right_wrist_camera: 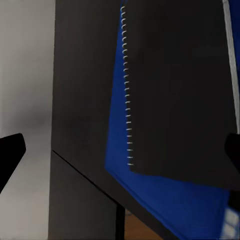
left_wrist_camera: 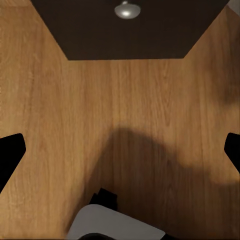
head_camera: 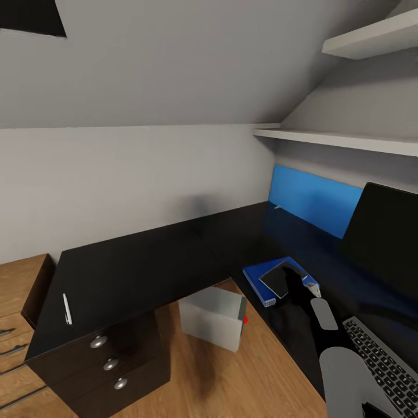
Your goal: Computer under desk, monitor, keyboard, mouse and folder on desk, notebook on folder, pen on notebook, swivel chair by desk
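Notebook (head_camera: 280, 277) is lying flat on the blue folder (head_camera: 259, 283), just beyond our right gripper (head_camera: 303, 285), whose jaws we are seeing spread wide in the wrist view, gripping nothing. We are seeing its dark grey cover and white spiral binding (right_wrist_camera: 127, 90) over the folder's blue. Relative to the folder, the desk (head_camera: 133, 267) is stretching away glossy black beneath it, the pen (head_camera: 67, 308) is resting at the far end above the drawers, the computer (head_camera: 212, 317) is standing nearby on the oak floor, and the monitor (head_camera: 380, 232) and keyboard (head_camera: 383, 360) are sitting alongside. Our left gripper (left_wrist_camera: 120, 150), jaws parted, is hanging over bare floor.
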Controlling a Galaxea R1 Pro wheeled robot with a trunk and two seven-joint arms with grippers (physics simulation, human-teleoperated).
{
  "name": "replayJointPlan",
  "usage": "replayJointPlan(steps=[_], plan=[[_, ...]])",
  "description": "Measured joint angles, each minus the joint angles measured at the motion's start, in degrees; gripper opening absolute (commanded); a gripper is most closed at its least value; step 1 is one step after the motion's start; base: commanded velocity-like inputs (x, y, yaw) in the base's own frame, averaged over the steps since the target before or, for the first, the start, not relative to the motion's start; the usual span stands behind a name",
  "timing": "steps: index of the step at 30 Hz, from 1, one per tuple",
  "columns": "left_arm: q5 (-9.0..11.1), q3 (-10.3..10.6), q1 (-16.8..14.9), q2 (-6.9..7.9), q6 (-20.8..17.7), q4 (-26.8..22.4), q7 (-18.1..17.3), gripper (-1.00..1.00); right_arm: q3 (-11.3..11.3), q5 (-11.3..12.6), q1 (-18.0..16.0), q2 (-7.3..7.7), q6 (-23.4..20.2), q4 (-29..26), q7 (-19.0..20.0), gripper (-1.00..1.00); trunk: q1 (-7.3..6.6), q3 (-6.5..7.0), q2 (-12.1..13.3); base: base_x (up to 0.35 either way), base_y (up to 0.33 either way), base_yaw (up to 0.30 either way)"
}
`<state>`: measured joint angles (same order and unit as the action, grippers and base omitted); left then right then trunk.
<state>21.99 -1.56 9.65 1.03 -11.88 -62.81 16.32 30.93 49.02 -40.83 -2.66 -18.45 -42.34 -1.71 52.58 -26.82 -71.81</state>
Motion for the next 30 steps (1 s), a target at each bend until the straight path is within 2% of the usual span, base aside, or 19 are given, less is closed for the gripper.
replayJointPlan(steps=[5, 16, 19, 22, 24, 27, 28, 30], plan=[[-0.02, 0.01, 0.0, -0.03, 0.0, -0.01, 0.0, 1.0, 0.0, 0.0, 0.0, 0.0, 0.07, -0.12, 0.06, 1.0, -0.01, 0.0, 0.0, -0.008, -0.002, 0.0], [-0.09, 0.01, 0.0, -0.09, 0.0, 0.02, 0.0, 1.0, -0.17, -0.13, 0.0, -0.37, 0.44, -0.62, 0.35, 1.0, -2.42, 1.97, 4.4, 0.0, 0.0, 0.0], [-0.09, 0.01, 0.0, -0.09, 0.0, 0.03, 0.0, 1.0, -2.56, -0.77, -0.01, -1.11, 0.5, -1.32, 0.24, 1.0, -3.08, 2.51, 5.6, 0.0, 0.0, 0.0], [-0.09, 0.01, 0.01, -0.09, 0.0, 0.03, 0.0, 1.0, -5.16, -2.45, 0.12, -1.47, 0.51, -2.4, 0.06, 1.0, -3.73, 3.05, 6.81, 0.0, 0.0, 0.0], [-0.09, 0.01, 0.0, -0.09, 0.0, 0.02, 0.0, 1.0, -7.88, -5.9, 0.75, -1.93, 0.51, -3.65, -0.16, 1.0, -4.17, 3.41, 7.61, 0.0, 0.0, 0.0], [-0.09, 0.01, 0.0, -0.14, 0.0, 0.03, 0.0, 1.0, -13.28, -14.14, 1.53, -3.45, 0.48, -5.22, -1.81, 1.0, -4.83, 3.95, 8.81, 0.0, 0.0, 0.0], [-0.09, 0.01, -0.01, -0.15, 0.0, 0.03, 0.0, 1.0, -14.26, -15.66, 1.59, -3.78, 0.49, -5.36, -2.31, 1.0, -5.05, 4.13, 9.21, 0.0, 0.0, 0.0], [-0.09, 0.01, -0.03, -0.17, 0.0, 0.02, 0.0, 1.0, -17.91, -20.8, 1.75, -4.97, 0.51, -5.65, -4.76, 1.0, -5.49, 4.49, 10.02, 0.0, 0.0, 0.0]])
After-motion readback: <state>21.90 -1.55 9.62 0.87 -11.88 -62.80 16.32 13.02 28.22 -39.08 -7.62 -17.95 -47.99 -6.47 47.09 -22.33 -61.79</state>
